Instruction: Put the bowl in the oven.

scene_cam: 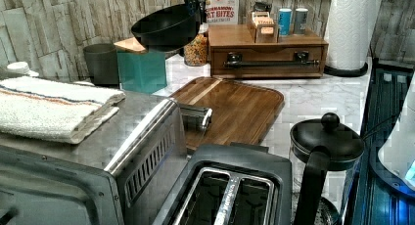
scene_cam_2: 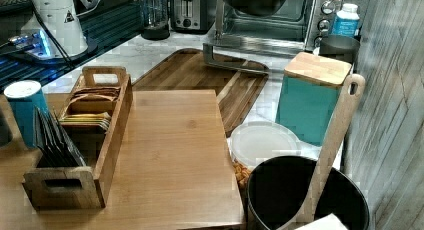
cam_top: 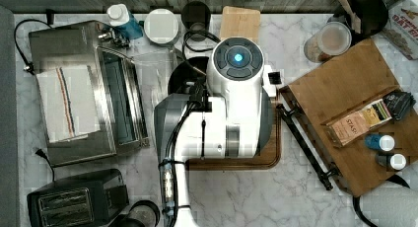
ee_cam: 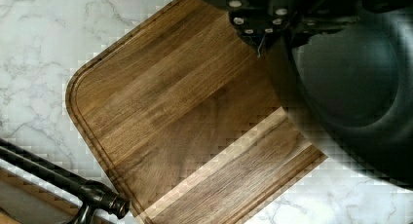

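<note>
Bowl [scene_cam: 166, 27] rides in the air, carried high above the wooden cutting board [scene_cam: 235, 107] in the left view, its rim slightly tilted. In the wrist view the black bowl [ee_cam: 355, 83] hangs close under the camera with the jaws pinching its rim at the near edge. Right view shows the bowl's underside [scene_cam_2: 252, 1] level with the front of the oven [scene_cam_2: 280, 20], whose glass door is dropped open toward the board. In the top view the arm [cam_top: 236, 98] covers most of the bowl; a dark arc of it [cam_top: 185, 74] shows just beside the open door.

Step in hand, as I read it: carrying across to the oven mouth. Bowl looks to sit about level with the upper part of the opening, so it likely needs to come down before going in. To do it well:
- keep the rim level; a one-sided pinch lets a bowl swing
- clear the lowered door's edge and handle
- enter straight, low to the rack, then let go only once the base rests.

Folded towel [cam_top: 64, 103] on the oven roof stays out of the path.
</note>
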Controlling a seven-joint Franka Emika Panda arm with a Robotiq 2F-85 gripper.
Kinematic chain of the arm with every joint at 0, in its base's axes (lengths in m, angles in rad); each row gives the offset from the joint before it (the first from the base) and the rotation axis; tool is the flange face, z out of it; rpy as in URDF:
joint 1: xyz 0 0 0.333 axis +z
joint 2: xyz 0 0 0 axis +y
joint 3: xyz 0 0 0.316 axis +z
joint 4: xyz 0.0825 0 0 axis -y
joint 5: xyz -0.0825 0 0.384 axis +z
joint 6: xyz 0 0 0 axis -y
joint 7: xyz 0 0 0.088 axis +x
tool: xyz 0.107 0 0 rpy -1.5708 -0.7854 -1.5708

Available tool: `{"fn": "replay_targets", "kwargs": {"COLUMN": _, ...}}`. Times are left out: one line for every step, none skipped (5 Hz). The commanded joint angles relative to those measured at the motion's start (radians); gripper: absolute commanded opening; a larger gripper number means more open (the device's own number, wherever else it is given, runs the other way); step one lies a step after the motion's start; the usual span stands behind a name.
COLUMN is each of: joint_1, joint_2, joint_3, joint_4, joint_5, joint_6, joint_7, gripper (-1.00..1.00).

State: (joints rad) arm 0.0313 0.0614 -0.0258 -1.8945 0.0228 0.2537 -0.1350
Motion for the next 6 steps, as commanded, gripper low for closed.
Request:
{"fn": "replay_targets", "kwargs": {"joint_1": 0.006, "joint_2": 0.043, "joint_3": 0.021, "joint_4": 0.042, "joint_5": 0.002, "joint_6": 0.033, "joint_7": -0.166, "gripper": -1.00}}
{"fn": "replay_targets", "kwargs": {"joint_1": 0.036, "joint_2": 0.062, "joint_3": 0.056, "joint_4": 0.071, "joint_5": 0.021, "joint_6": 0.117, "joint_7": -0.478, "gripper": -1.00}}
{"fn": "replay_targets", "kwargs": {"joint_1": 0.096, "joint_2": 0.104, "joint_3": 0.091, "joint_4": 0.140, "joint_5": -0.005, "joint_6": 0.166, "joint_7": -0.696, "gripper": -1.00}}
{"fn": "replay_targets", "kwargs": {"joint_1": 0.140, "joint_2": 0.163, "joint_3": 0.138, "joint_4": 0.196, "joint_5": -0.015, "joint_6": 0.190, "joint_7": -0.813, "gripper": -1.00}}
{"fn": "replay_targets", "kwargs": {"joint_1": 0.171, "joint_2": 0.203, "joint_3": 0.180, "joint_4": 0.203, "joint_5": -0.054, "joint_6": 0.235, "joint_7": -0.853, "gripper": -1.00}}
{"fn": "replay_targets", "kwargs": {"joint_1": 0.175, "joint_2": 0.272, "joint_3": 0.211, "joint_4": 0.266, "joint_5": -0.057, "joint_6": 0.220, "joint_7": -0.846, "gripper": -1.00}}
